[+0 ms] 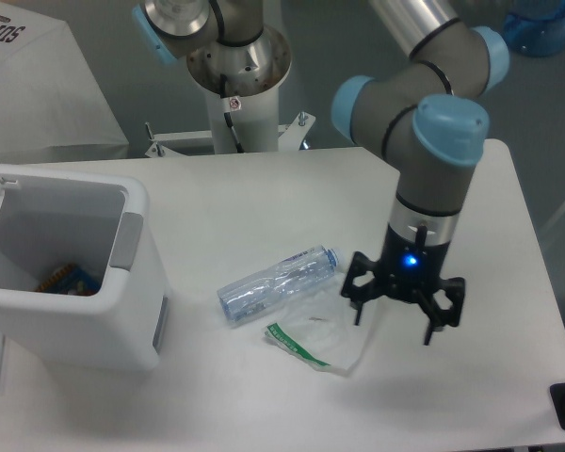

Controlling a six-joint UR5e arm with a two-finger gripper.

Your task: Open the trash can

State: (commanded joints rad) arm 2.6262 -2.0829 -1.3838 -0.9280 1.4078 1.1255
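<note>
trash can [71, 282]: large white boxy bin at the left end of the desk [264, 198], its left side cut off by the picture's edge; the top is open and the inside is in plain view.
latch: a grey rectangular piece [125, 241] sits on the upper right wall of the trash can, facing the middle of the desk.
inside the trash can: a small colourful item [64, 279] lies at the bottom (too small to tell what it is).
pincer [393, 315]: spread wide, holding nothing, pointing down over the right half of the desk; a blue light glows on the wrist just above it.
bottle [278, 283]: clear plastic, lying on its side near the desk's middle, blue cap end toward the pincer, well apart from the trash can.
wrapper [318, 341]: clear plastic with a green strip, flat on the desk just below the bottle and just left of the pincer's left finger.
open room: bare desk lies between the trash can's right wall and the bottle, and across the far side of the desk up to its back edge.
edges: the pincer hangs well inside the desk's right edge; the trash can's base stands close to the front-left part of the desk.
arm base [237, 75]: white post behind the desk's far edge.
</note>
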